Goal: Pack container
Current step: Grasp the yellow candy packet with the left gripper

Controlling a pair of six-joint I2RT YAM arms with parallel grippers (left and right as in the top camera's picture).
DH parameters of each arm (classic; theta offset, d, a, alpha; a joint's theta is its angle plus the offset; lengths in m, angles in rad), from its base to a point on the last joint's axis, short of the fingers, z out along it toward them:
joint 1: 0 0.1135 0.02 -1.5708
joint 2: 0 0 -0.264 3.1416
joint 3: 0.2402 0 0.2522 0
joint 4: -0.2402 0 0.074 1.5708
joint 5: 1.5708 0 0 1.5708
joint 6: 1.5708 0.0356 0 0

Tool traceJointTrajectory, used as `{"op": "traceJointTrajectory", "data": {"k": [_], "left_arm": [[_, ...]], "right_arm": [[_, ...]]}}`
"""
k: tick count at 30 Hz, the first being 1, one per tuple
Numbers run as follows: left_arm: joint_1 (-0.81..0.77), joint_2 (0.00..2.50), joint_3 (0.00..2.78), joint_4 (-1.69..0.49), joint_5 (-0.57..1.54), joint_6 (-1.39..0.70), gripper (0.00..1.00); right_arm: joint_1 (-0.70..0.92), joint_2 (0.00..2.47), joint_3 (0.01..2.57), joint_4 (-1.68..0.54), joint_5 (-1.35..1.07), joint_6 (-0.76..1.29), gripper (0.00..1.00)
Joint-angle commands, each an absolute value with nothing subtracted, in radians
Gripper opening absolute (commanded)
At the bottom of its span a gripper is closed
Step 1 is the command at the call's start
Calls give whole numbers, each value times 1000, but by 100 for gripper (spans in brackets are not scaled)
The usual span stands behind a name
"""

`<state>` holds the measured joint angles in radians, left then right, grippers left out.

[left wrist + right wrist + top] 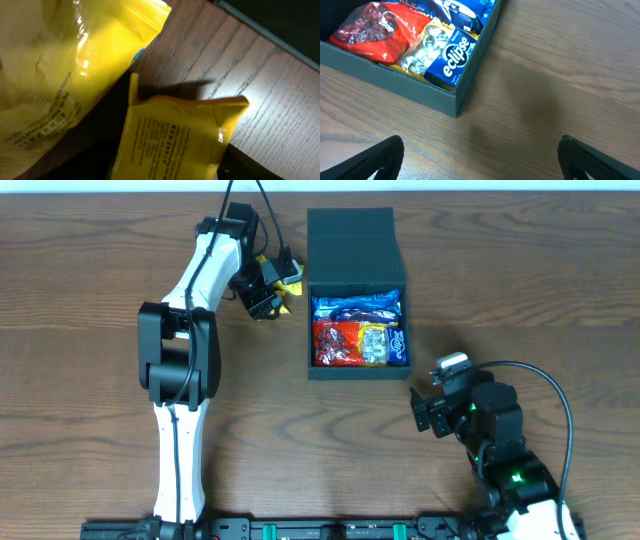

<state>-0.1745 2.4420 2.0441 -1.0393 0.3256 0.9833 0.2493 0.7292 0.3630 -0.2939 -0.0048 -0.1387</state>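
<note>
Overhead, the dark box [355,372] sits on the wooden worktop [80,300] toward the far edge, a little right of centre, with its flap lid thrown open and lying back behind it. It's well stocked: blue packets [360,308] across the far side, a red bag [335,342] at the near left, a clump of silver-wrapped sweets [422,47] next to it, and a blue gum pack [455,55] tucked into the near right corner.

The left arm stretches across to the spot just left of the box, and the left end effector [272,292] is down among some yellow wrapping there. Its wrist camera is filled on the left side with one crinkled yellow packet [45,65] up close, and a second yellow packet [175,140] lies on the wood below it, the edge of the box showing in the top right corner. Its fingers don't show clearly, but they stand partly open; I can't tell whether they have hold of anything.

The right end effector [430,410] hangs near the front right corner of the box, clear of it. From its wrist view both fingers [375,160] are spread wide, with only bare wood between them.
</note>
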Motion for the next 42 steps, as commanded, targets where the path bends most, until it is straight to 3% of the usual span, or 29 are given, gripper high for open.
{"op": "traceJointTrajectory", "data": {"k": [1,16,42], "left_arm": [[-182,2474,2038,-1050,295,960,64],[-191,2473,2038,-1045,312,854,46],[-191,2240,2045,-1108,341,490,46]], "right_arm": [[237,727,359,-293,-8,-128,99],[237,727,359,-293,-8,-128,99],[237,727,359,-293,-8,-128,99]]}}
